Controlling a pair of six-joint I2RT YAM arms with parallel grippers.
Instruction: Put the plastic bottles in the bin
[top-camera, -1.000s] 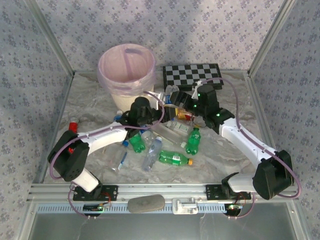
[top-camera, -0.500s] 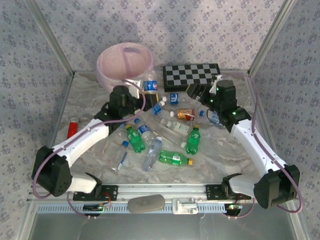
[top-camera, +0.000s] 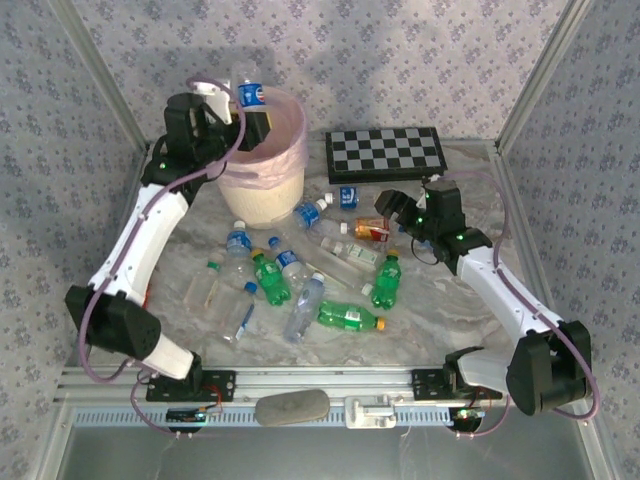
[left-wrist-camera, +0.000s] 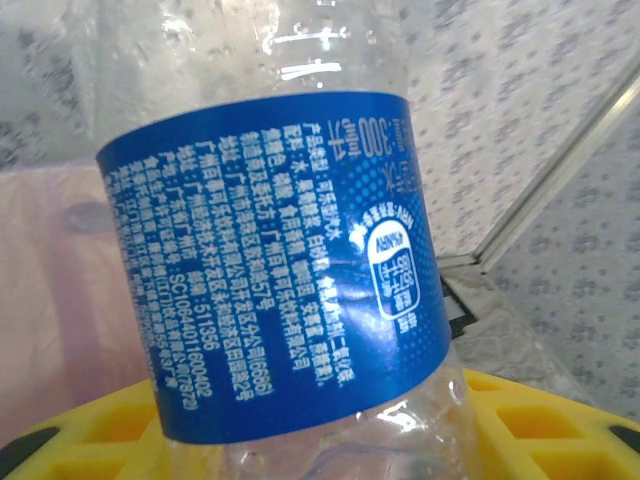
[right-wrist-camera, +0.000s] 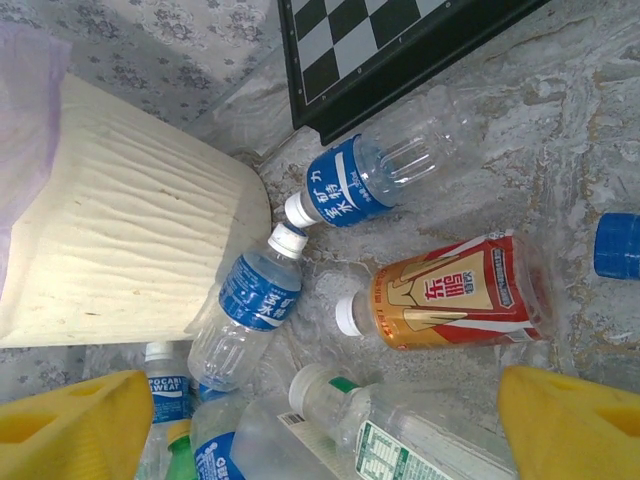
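okay, upper left of the overhead view: my left gripper (top-camera: 243, 112) is up over the bin (top-camera: 262, 195), clamped tight on a clear bottle with a blue label (top-camera: 250, 95) that sits roughly upright above the pink bag (top-camera: 292, 128) lining the rim. on the left wrist camera that bottle (left-wrist-camera: 280, 270) takes up most of the frame, with the yellow fingers (left-wrist-camera: 60, 445) pressed against it at the bottom edge and pink plastic behind it on the left. moving to the centre, the rest of the bottles lie scattered on the marbled table (top-camera: 470, 310) below the bin: green bottles (top-camera: 270, 282) mixed with clear ones, all on their sides. upper centre-right, the chessboard (top-camera: 385, 150) lies flat, just beside the bin. right of the pile, my right gripper (top-camera: 392, 205) hovers near the orange-labelled bottle (top-camera: 372, 230), jaws spread wide and holding nothing. on the right wrist camera i see the cream bin wall (right-wrist-camera: 120, 230) at left, two blue-labelled bottles (right-wrist-camera: 350, 180) lying neck to neck just beside it, the orange-labelled bottle (right-wrist-camera: 450, 295) in the middle, a bottle's blue cap (right-wrist-camera: 615, 245) at the right edge, and the chessboard's corner (right-wrist-camera: 380, 50) at the top.
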